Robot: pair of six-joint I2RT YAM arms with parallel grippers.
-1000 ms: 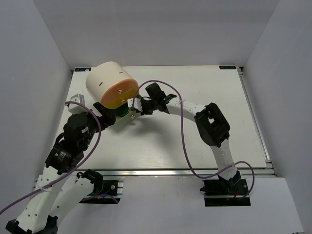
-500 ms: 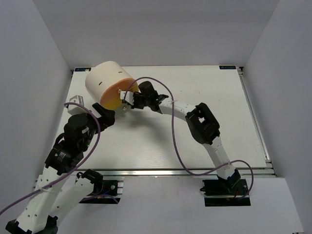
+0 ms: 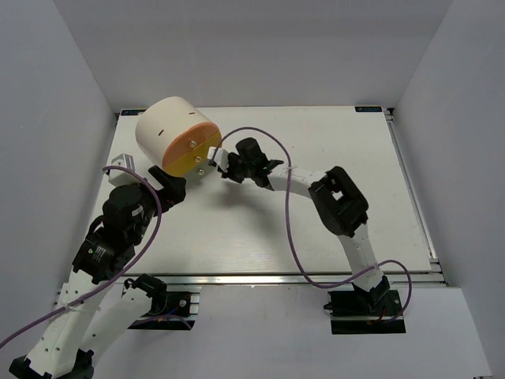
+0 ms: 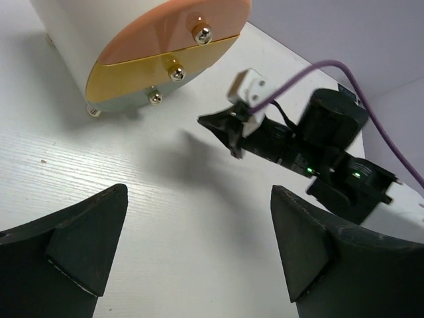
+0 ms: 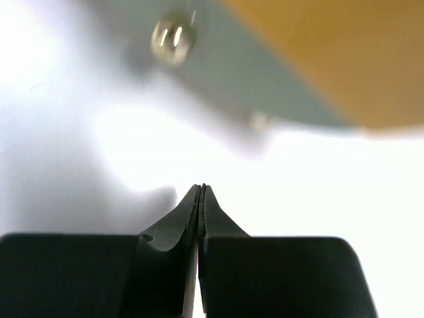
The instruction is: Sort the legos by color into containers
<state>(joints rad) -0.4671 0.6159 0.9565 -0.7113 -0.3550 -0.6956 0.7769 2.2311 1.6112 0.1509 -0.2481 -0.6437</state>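
Top external view: the drum [image 3: 170, 130] lies at the far left, its drawers [image 4: 165, 33] all flush, no legos in sight. The right gripper [image 5: 201, 189], fingers [image 5: 179, 218] pinched empty, sits just right of it and should back off straight, clear of the knobs [image 4: 175, 73]; the left gripper [image 4: 199, 199] gapes wide, nearer. A second ago the grey drawer [image 4: 126, 99] stood open, green inside.

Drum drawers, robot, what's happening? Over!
Left fingers open, empty, hanging back. Right fingers shut, empty, just off the grey drawer. Cream drum, three drawers look shut; no legos showing. Nothing in the way.
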